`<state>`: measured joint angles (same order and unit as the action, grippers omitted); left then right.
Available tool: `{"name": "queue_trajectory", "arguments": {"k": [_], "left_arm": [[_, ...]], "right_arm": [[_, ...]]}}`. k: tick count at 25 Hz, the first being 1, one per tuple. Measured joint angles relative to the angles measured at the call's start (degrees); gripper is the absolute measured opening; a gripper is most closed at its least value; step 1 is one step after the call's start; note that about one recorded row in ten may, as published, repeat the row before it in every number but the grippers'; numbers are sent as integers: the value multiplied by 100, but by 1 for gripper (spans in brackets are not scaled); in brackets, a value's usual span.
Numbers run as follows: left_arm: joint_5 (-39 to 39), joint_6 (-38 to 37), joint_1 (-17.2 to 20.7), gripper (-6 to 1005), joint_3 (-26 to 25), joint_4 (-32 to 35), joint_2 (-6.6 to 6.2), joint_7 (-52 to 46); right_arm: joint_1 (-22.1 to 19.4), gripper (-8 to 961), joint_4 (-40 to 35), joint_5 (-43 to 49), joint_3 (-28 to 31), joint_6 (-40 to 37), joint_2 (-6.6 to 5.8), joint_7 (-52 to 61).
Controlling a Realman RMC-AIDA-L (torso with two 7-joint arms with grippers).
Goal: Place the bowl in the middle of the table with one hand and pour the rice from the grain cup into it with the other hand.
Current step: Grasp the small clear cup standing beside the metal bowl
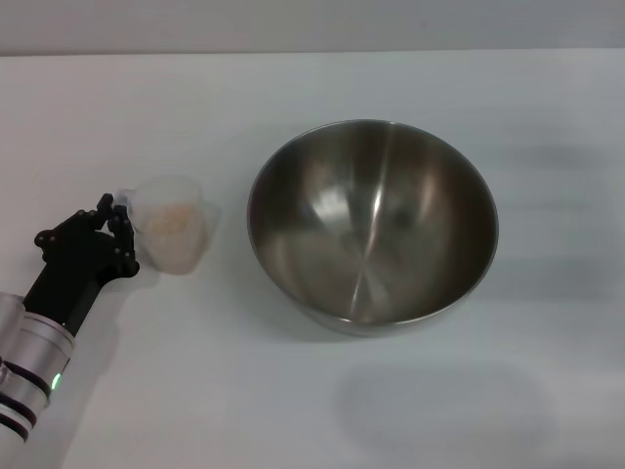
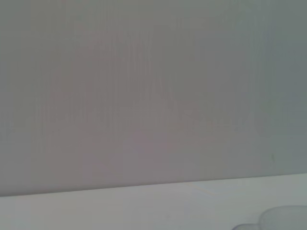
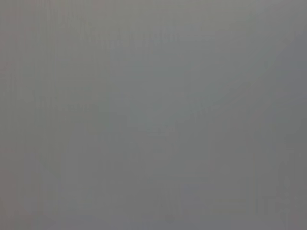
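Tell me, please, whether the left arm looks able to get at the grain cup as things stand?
Probably yes: the left end effector is already at the grain cup, its fingers at the cup's side, with nothing between.

You have the bowl (image 1: 372, 223), a wide shiny steel mixing bowl, sitting upright near the middle of the white worktop (image 1: 312, 410); its inside is bare and mirror-grey. Just to its left, apart from it, stands the grain cup (image 1: 172, 223), small and clear, upright, with a heap of pale beige rice (image 1: 173, 225) inside. Your left tool (image 1: 115, 217) is at the cup's left side, at its small handle, fingers close together there. In your left wrist view only a faint pale edge of the cup (image 2: 283, 215) shows.
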<state>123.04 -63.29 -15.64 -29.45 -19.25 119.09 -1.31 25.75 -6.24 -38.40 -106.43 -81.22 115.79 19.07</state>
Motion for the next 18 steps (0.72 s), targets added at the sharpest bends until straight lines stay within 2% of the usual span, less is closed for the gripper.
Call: {"name": "queue_trajectory", "arguments": {"k": [5,13,18], "left_arm": [[-4,2,-2,83,0,-54,6,-14],[-19,-86,3,32,-279,-205,9,25],[-13,-570,-238,33,-445,-289,9,581]], "right_arm": [[-17,439,7,0,0,-40,11,0],[-55,439,-9,0,10,-44,16,36],[-44,439,-29,17,10,-44,22,48]]}}
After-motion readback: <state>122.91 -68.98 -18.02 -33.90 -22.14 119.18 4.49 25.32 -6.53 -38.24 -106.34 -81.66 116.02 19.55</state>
